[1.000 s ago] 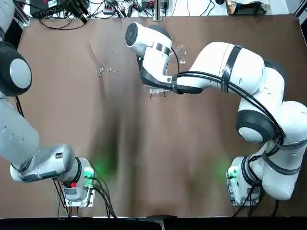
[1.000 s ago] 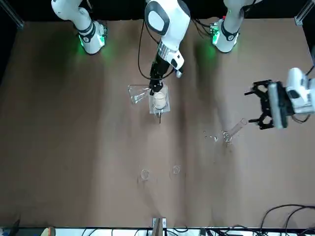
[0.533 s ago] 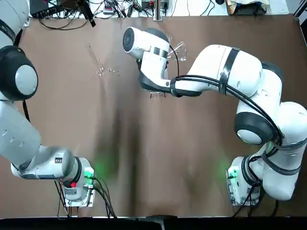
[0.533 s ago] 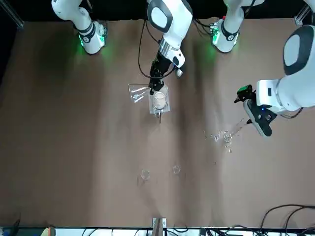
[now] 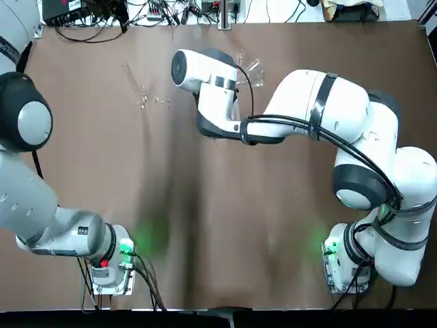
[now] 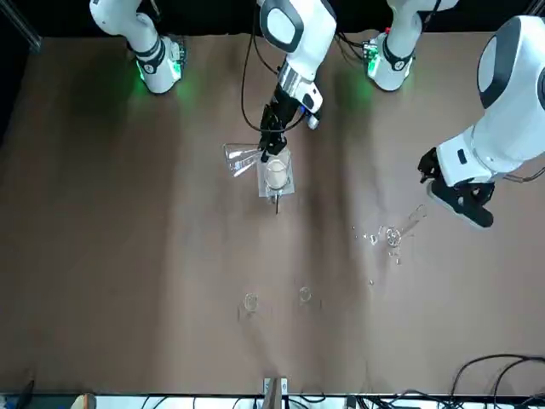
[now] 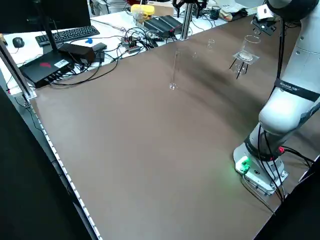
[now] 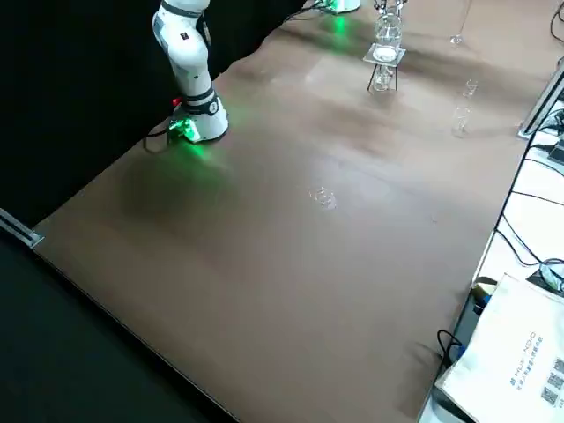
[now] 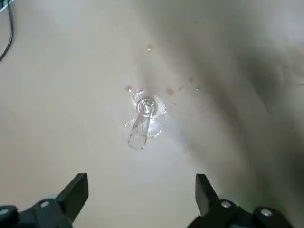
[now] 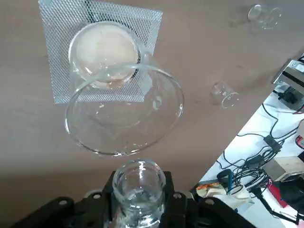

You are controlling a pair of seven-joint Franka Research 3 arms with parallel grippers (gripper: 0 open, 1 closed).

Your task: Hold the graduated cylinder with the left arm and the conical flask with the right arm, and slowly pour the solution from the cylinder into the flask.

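Currently on the counter [image 7: 150,130], brown, smooth and matte: one graduated cylinder [image 7: 175,67], clear glass, slim, upright on a small foot, clear droplets [image 9: 169,91] scattered around its base. One conical flask [image 10: 140,190], clear glass, round-mouthed, held in the right pincer, whose two dark fingers are closed on either side of it. One glass beaker [image 10: 124,128], wide-rimmed, transparent, on a square of silvery wire mesh [image 10: 57,47] over a thin-legged stand [image 8: 397,75]; a white disc [image 8: 385,54] shows through its glass. Two small glass vessels [image 10: 225,95] [image 10: 264,16], clear, apart from the stand.

Left pincer [image 9: 141,190]: black, angular, fingers wide apart with nothing between them; raised over the counter, near the cylinder, its wrist camera looking down on the tube. Left arm [image 6: 511,111]: white shell, dark grey joint bands, reaching out from its green-lit base.

Right pincer [image 10: 140,183]: near the beaker, just beside its rim in the wrist view. Right arm [image 5: 307,102]: glossy white, bent at the elbow and folded inward across the counter, black cables strapped along its links.
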